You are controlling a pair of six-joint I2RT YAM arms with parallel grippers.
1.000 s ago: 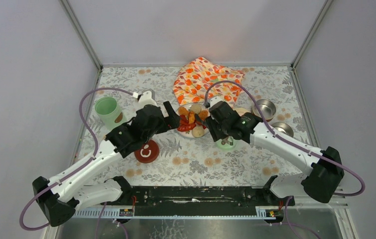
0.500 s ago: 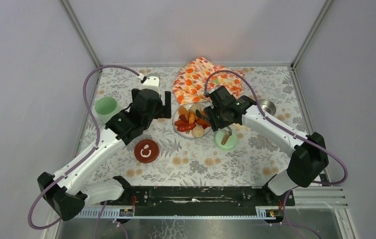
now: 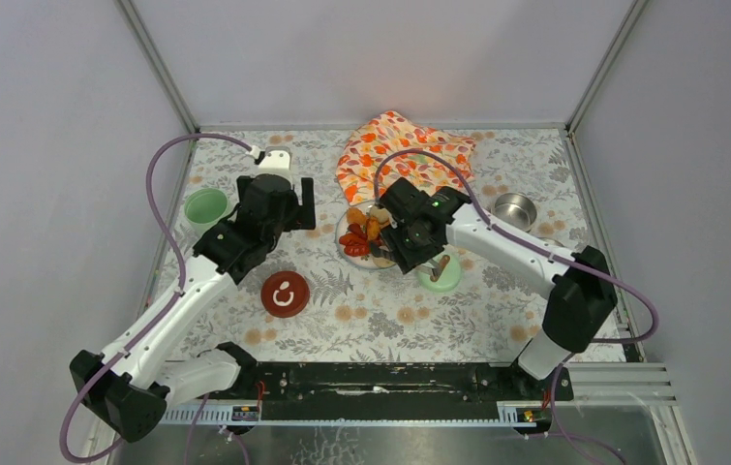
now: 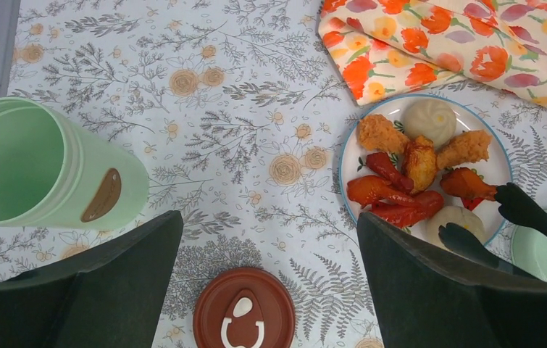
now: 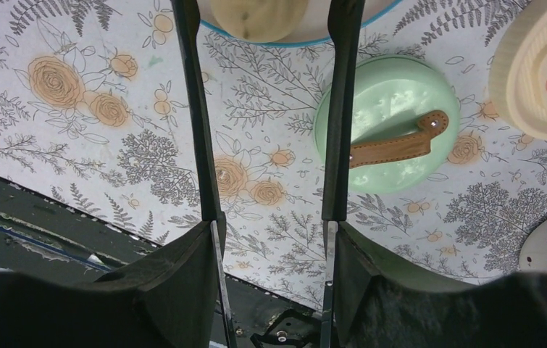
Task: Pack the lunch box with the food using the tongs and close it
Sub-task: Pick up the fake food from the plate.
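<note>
The right gripper [image 5: 270, 254] has its jaws half closed on the tongs [image 5: 196, 130], one thin arm against each finger. The tongs stand spread, their tips at a pale ball [image 5: 259, 14] on the plate's [image 4: 500, 163] 5 o'clock edge; whether they touch it I cannot tell. Fried chunks [image 4: 401, 192], red sausage-like pieces and a second pale ball fill the rest of the plate.

The left gripper [image 4: 269, 221] hangs over the bench with its jaws wide and empty. Seen from above, the mint-green pot [image 4: 31, 174] stands open at 9 o'clock of the plate, the dark red lid [image 4: 243, 319] at 7 o'clock, the green lid [image 5: 386, 123] at 4 o'clock, a steel bowl [image 3: 514, 208] at 3 o'clock and the cloth [image 4: 473, 36] at 12.
</note>
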